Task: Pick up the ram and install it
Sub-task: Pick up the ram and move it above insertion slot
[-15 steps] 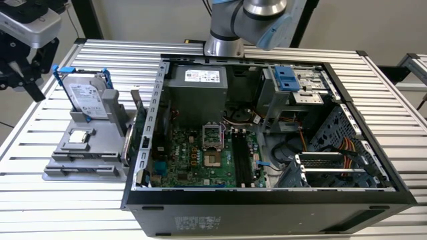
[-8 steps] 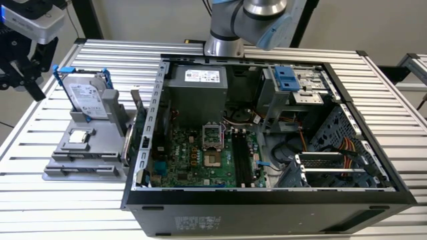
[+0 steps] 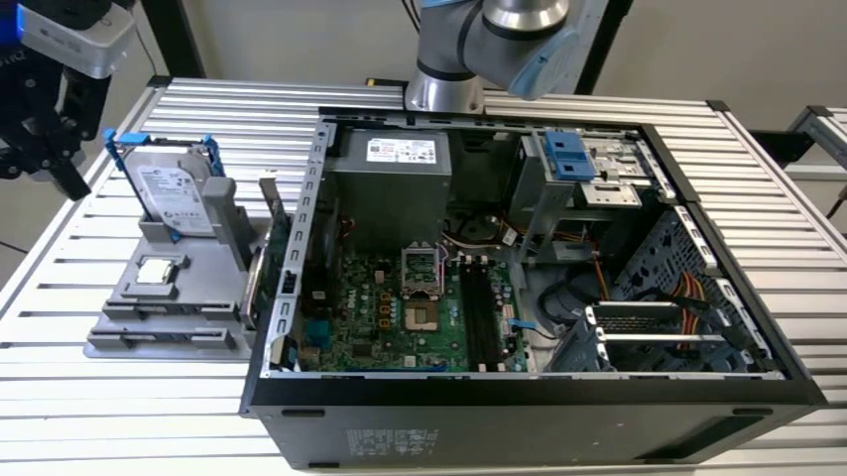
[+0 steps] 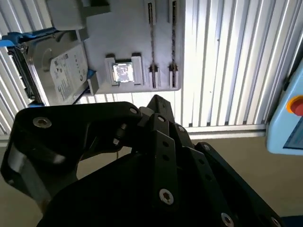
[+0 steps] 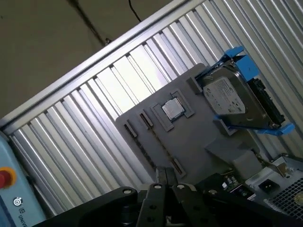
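Black gripper [image 5: 165, 171]: fingers pressed together, nothing between them. In both wrist views the closed tips [image 4: 156, 100] point toward the slotted end of a flat grey fixture plate [image 5: 199, 137], clear of it. In the exterior view the gripper [image 3: 54, 149] hangs at the far left, raised above the table edge, apart from everything on the plate.

The ram [image 4: 151, 42]: a thin dark strip standing edge-up in a narrow slot of the plate, between small end clips. It reads as a fine dark line [image 5: 160, 142] in the first wrist view; its tint cannot be made out. A second slot runs parallel just beside it.

On the same plate [image 4: 128, 28]:
- square silver processor chip [image 5: 171, 109] in a shallow seat near the slots
- silver hard drive in a blue frame [image 5: 232, 101], upright in a holder at the far end

The plate [image 3: 133, 342] lies on a ribbed aluminium table [image 3: 119, 407]. Toward the exterior view's right, a green expansion card with a metal bracket [image 3: 265, 268] stands between the plate and an open black computer case [image 3: 530, 397]. The case lies on its side with its green motherboard [image 3: 384, 317] exposed. The silver arm [image 3: 477, 50] rises behind the case.
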Controlling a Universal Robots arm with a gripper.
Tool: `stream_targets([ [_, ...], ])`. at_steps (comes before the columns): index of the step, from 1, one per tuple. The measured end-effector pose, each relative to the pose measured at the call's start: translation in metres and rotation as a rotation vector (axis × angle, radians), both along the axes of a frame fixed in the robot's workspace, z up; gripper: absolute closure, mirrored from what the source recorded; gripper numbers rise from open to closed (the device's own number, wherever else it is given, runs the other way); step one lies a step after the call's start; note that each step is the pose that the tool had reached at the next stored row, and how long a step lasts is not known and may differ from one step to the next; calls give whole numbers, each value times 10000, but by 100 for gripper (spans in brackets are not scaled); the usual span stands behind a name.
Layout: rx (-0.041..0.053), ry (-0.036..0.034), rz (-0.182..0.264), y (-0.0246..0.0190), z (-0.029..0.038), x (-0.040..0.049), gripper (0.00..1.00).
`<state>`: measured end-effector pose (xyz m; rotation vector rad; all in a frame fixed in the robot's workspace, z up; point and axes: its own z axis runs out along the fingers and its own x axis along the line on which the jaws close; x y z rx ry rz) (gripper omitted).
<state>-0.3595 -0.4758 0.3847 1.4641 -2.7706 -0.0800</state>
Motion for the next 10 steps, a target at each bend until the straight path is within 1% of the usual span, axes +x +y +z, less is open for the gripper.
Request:
stream_targets([
  [10,-1,2,1322,0,1,11,100],
])
